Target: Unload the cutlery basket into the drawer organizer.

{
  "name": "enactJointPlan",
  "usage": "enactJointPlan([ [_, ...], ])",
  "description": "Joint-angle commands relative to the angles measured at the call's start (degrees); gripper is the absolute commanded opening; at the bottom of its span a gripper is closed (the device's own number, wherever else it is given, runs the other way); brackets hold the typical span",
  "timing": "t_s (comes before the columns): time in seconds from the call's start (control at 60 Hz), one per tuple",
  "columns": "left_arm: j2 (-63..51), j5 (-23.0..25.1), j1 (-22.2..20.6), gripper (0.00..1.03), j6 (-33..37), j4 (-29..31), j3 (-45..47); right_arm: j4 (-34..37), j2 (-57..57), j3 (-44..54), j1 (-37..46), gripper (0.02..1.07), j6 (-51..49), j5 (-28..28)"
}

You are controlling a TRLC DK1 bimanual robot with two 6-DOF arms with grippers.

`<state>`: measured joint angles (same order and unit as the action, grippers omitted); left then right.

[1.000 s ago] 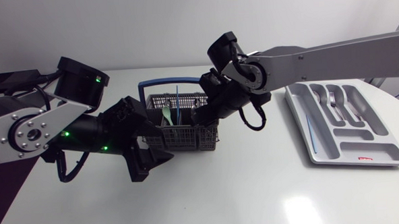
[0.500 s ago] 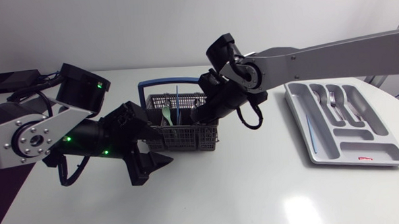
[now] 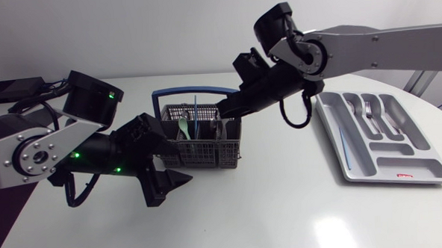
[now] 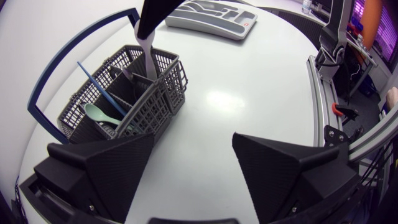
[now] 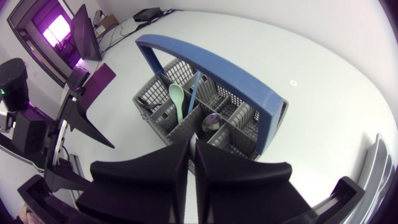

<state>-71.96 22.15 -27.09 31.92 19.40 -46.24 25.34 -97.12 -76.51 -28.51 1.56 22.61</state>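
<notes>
— Overhead: how far along is it?
— A few forks and a blue stick lie in the organizer. The basket on the counter is far from empty.
— Left wrist?
— The left jaws are wide and hold nothing, just beside the basket. The right jaws pinch a silver piece reaching into its end compartment.
— Right wrist?
— Jaws narrow. A green spoon, a blue rod and a metal spoon are left.

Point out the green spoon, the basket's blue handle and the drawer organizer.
green spoon (image 5: 176,94), right wrist view, on its bowl.
blue handle (image 3: 193,89), head view, middle of the top bar.
drawer organizer (image 3: 399,164), head view, on its bare crosswise compartment.
</notes>
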Motion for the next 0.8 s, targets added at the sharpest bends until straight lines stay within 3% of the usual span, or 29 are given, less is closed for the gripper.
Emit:
enactJointPlan([
  [0.0, 1.5, -0.1, -0.1, 0.89, -0.5, -0.1, 1.7, 1.2, 3.6, 1.1, 0.8, 0.10, 1.9, 1.2],
  [0.333, 2.6, -0.1, -0.2, 0.89, -3.7, -2.0, 1.5, 8.5, 18.8, 4.8, 4.9, 0.10, 1.3, 2.6],
  [0.55, 2.9, -0.1, -0.4, 0.89, -5.6, -2.4, 0.6, 15.9, 28.1, 10.9, 16.8, 0.10, -3.0, 3.1],
  [0.667, 2.9, -0.2, -0.9, 0.89, -6.3, -2.6, 0.4, 19.0, 30.2, 14.1, 24.8, 0.10, -7.3, -0.4],
  [0.783, 2.6, -0.4, -1.4, 0.89, -6.7, -2.6, -0.1, 18.2, 32.6, 19.3, 30.4, 0.10, -10.4, -9.4],
])
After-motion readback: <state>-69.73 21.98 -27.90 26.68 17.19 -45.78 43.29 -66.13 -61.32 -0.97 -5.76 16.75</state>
